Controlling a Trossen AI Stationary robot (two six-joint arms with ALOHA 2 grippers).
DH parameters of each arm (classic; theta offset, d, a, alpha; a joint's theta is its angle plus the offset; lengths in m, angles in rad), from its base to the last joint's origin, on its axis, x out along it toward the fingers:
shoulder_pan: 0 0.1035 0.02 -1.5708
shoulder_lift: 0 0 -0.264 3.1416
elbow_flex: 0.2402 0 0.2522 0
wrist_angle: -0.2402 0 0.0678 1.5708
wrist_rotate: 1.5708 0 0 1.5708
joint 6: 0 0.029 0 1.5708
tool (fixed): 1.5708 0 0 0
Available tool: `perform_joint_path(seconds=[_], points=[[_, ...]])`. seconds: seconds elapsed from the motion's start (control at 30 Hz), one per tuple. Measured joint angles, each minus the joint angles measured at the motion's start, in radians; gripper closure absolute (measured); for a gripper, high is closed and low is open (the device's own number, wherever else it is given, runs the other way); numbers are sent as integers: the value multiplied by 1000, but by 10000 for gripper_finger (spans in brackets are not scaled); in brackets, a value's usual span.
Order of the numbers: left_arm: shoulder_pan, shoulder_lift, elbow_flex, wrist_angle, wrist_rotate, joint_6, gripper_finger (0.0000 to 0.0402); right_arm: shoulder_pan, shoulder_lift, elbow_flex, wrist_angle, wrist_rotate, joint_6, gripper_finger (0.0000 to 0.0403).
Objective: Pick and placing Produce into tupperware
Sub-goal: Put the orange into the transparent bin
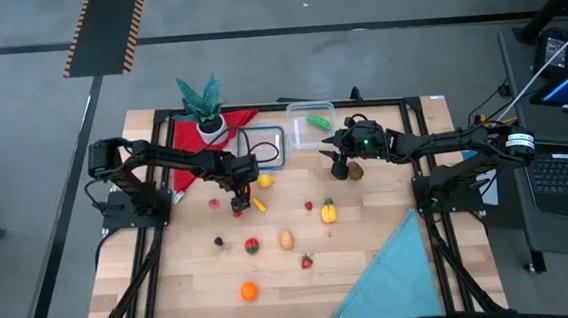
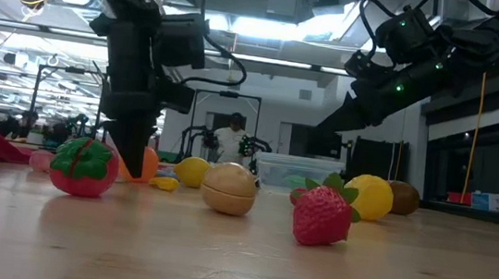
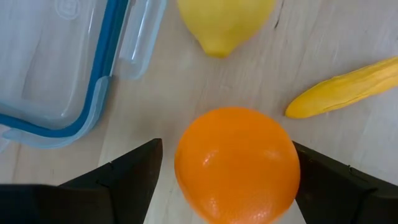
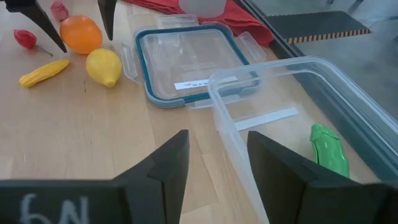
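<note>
My left gripper (image 1: 238, 199) (image 3: 224, 180) points down at the table, open, with one finger on each side of an orange toy fruit (image 3: 236, 165) that sits on the wood; I cannot tell whether either finger touches it. A lemon (image 3: 224, 22) and a yellow banana-like piece (image 3: 348, 87) lie just beyond. My right gripper (image 1: 338, 162) (image 4: 217, 168) hangs open above the near wall of the clear tupperware tub (image 1: 310, 122) (image 4: 292, 99), which holds a green piece (image 4: 328, 152). More produce is scattered mid-table: a tomato (image 1: 252, 245), a potato (image 1: 286, 240) and a strawberry (image 1: 307, 262).
A flat clear lid with a blue rim (image 1: 263, 145) lies left of the tub. A potted plant (image 1: 203, 109) stands on a red cloth (image 1: 238, 120) at the far left. A teal cloth (image 1: 392, 272) covers the near right corner. A second orange (image 1: 248, 292) lies near the front edge.
</note>
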Motion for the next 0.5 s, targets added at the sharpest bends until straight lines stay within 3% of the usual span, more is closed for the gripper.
perform_joint_path(seconds=[0.33, 0.5], points=[[0, 0, 0, -2, -1, 1, 88, 0, 0, 0, 0, 0, 1, 237], [0, 0, 0, -3, -1, 1, 121, 0, 0, 0, 0, 0, 1, 237]])
